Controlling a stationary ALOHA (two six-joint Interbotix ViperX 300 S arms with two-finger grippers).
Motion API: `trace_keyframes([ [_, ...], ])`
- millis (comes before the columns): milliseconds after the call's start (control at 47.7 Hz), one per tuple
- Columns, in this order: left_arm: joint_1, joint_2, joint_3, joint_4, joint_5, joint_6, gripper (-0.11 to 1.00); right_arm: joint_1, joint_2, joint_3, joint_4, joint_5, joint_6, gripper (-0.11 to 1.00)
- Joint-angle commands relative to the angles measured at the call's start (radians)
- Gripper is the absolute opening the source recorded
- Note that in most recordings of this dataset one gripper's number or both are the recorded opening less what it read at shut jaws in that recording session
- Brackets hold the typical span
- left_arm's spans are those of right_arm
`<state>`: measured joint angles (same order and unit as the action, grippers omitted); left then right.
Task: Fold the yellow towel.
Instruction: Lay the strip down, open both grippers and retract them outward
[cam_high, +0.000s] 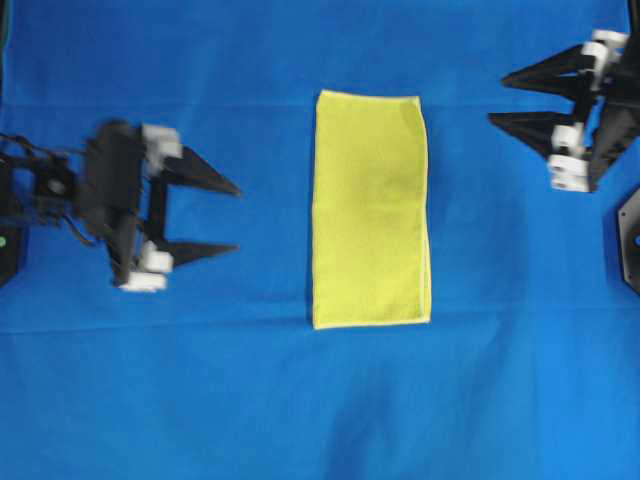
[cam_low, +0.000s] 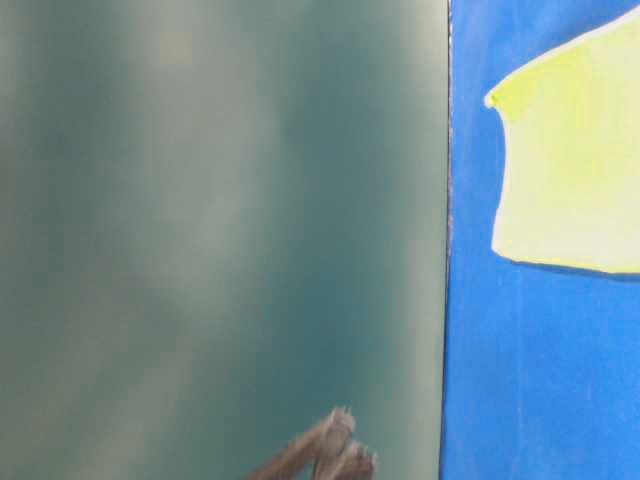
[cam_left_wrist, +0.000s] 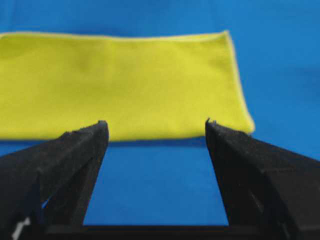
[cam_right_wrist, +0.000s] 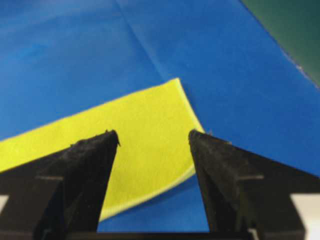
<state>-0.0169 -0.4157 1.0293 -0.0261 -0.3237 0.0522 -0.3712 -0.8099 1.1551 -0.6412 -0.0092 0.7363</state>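
1. Nearest in the left wrist view, the left gripper (cam_left_wrist: 156, 125) stands with its two black fingers (cam_left_wrist: 82, 145) wide apart and nothing between them but bare blue cloth (cam_left_wrist: 155, 185).
2. Likewise in the right wrist view, the right gripper (cam_right_wrist: 154, 136) is spread wide and holds nothing; past its tips shows one corner of the yellow towel (cam_right_wrist: 145, 125).
3. Underneath everything lies the blue cloth (cam_high: 320, 400), which covers the whole work surface seen from overhead. It is smooth, with a faint straight crease running across it below the towel and another one visible in the right wrist view.
4. Beyond the cloth's edge, a dull dark green surface (cam_right_wrist: 290, 25) shows at the top right of the right wrist view. The table-level view is mostly filled by the same blurred green, with a blurred brownish shape (cam_low: 325, 450) at its bottom edge that I cannot make out.
5. From overhead, the yellow towel (cam_high: 371, 208) lies flat in the middle of the cloth, well apart from both grippers, the left gripper (cam_high: 238, 217) to its left and the right gripper (cam_high: 496, 100) toward the upper right.
6. Its outline is a tall, narrow rectangle, already folded in half, with a second layer peeking out along the lower right edge.
7. A paler stitched hem runs along its top and right edges, and the surface is flat and free of wrinkles.
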Motion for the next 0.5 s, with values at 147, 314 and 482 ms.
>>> trace_keyframes([
  [147,0.054,-0.186,0.123,0.0,-0.031,-0.008,0.74,0.003,-0.103,0.091,0.021,-0.017,0.002,0.62],
  [314,0.058,-0.215,0.137,0.0,-0.031,-0.008,0.74,0.003,-0.089,0.091,0.026,-0.018,0.002,0.62],
  [482,0.064,-0.19,0.121,0.0,-0.043,-0.011,0.74,0.0,-0.086,0.074,0.032,-0.015,0.003,0.62],
])
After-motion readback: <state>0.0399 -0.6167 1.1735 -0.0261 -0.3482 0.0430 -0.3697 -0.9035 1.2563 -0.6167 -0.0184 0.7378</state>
